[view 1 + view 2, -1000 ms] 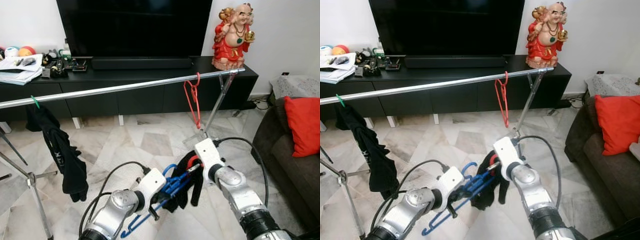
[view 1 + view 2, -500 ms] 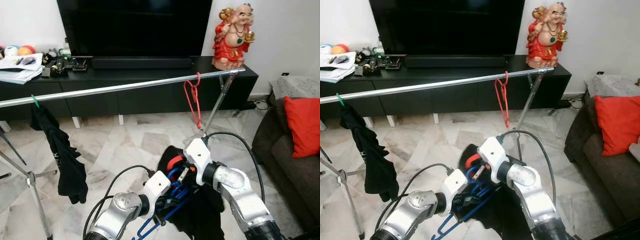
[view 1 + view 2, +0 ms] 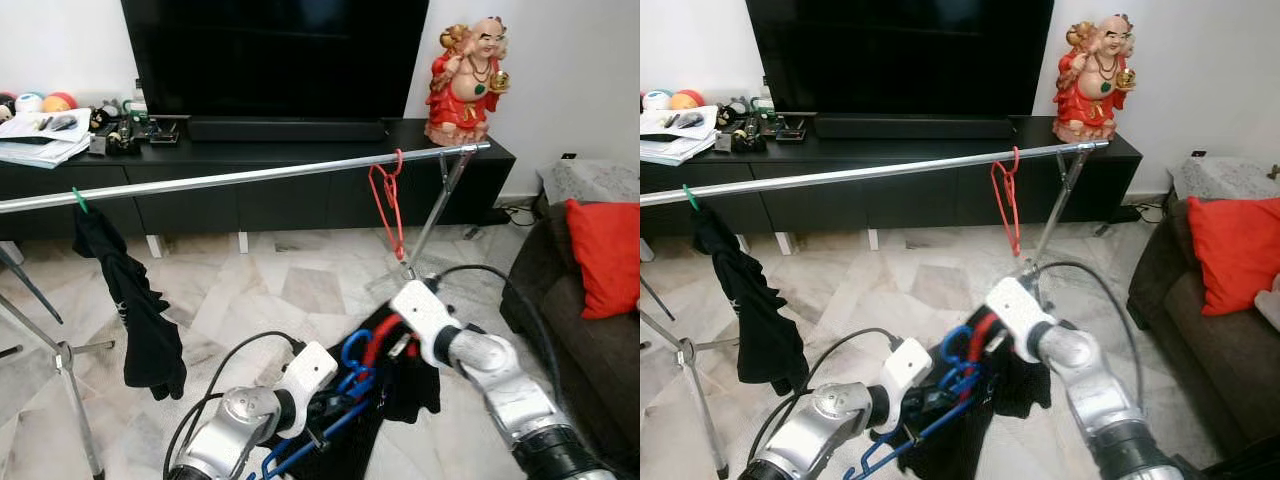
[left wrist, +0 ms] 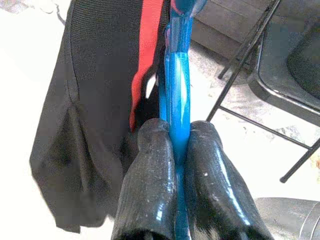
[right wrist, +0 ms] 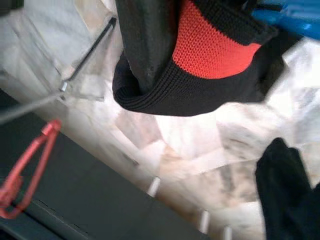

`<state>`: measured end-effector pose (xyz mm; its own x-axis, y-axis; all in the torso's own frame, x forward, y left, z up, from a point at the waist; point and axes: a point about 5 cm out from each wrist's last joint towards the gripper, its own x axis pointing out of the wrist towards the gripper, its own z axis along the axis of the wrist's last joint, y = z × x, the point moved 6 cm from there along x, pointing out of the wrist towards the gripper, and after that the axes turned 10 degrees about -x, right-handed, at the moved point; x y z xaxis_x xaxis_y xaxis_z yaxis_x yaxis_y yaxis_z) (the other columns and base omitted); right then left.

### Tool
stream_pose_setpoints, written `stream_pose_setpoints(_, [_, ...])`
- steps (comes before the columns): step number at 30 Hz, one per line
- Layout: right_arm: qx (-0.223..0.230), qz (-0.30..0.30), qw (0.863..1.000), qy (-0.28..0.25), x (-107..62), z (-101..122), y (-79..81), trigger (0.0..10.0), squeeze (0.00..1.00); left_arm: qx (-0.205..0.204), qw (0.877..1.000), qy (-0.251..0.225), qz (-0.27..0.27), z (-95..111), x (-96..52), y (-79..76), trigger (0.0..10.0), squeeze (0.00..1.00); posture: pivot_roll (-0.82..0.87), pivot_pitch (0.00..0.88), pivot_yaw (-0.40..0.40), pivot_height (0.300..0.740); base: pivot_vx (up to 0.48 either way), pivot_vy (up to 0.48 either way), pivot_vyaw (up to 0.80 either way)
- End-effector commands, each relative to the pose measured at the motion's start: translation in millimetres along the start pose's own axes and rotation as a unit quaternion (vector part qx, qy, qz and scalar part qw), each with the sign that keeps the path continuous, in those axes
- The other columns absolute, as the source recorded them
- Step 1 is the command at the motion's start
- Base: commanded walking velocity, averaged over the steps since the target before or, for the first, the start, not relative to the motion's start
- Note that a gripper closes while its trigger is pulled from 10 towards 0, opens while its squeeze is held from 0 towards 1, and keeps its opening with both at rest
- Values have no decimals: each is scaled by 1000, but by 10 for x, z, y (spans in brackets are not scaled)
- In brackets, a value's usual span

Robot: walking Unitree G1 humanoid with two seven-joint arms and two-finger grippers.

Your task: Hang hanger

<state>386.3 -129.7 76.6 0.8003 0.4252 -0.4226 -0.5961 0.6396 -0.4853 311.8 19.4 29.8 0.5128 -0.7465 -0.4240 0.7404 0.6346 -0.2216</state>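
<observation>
While the left hand (image 4: 175,150) pinches the blue hanger (image 3: 345,385) low before the rail (image 3: 250,177), the right hand (image 3: 400,345), fingers hidden, should steady the black-and-red garment (image 5: 200,55), then lift hook-first.

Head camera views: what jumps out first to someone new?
The blue hanger with a black-and-red garment, low in front between both arms; the left gripper is shut on the hanger. Behind runs a silver rail with a red hanger and black clothing, and a red statue on the TV cabinet.
</observation>
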Motion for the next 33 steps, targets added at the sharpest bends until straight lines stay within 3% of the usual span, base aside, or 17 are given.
stream_pose_setpoints(1, [4,-31,999,-10,18,89,-137,10000,0,7,1000,-14,-11,70,9,-52,10000,0,-29,0,-63,740,0,0,0])
stream_pose_setpoints(4, [18,-29,999,-18,55,131,-102,10000,0,7,1000,-15,-13,71,15,-65,10000,0,-30,0,-63,740,0,0,0])
stream_pose_setpoints(8, [47,29,996,-71,60,351,126,10000,0,5,1000,-20,-20,94,28,-93,10000,0,-32,0,-62,740,0,0,0])
stream_pose_setpoints(10, [43,55,994,-81,44,390,213,10000,0,5,999,-24,-21,107,32,-98,10000,0,-32,0,-63,740,0,0,0])
stream_pose_setpoints(14, [22,164,979,-120,-91,495,575,10000,0,3,999,-37,-17,159,42,-86,10000,0,-34,0,-65,740,0,0,0])
stream_pose_setpoints(16, [10,183,977,-114,-123,455,650,10000,0,3,999,-48,2,206,48,-31,10000,0,-35,0,-65,740,0,0,0])
stream_pose_setpoints(19, [6,141,987,-71,-45,298,529,10000,0,4,998,-60,26,259,47,50,10000,0,-34,0,-66,740,0,0,0])
stream_pose_setpoints(22, [28,28,999,-5,43,71,125,10000,0,1,996,-74,48,311,29,130,10000,0,-35,0,-66,740,0,0,0])
stream_pose_setpoints(24, [35,3,999,8,43,28,20,10000,0,1,996,-76,53,317,24,150,10000,0,-36,0,-66,740,0,0,0])
stream_pose_setpoints(27, [38,19,999,-6,16,85,37,10000,0,1,996,-76,53,315,24,158,10000,0,-35,0,-67,740,0,0,0])
stream_pose_setpoints(33, [37,65,997,-26,36,177,242,10000,0,-1,996,-78,52,314,47,141,10000,0,-35,0,-68,740,0,0,0])
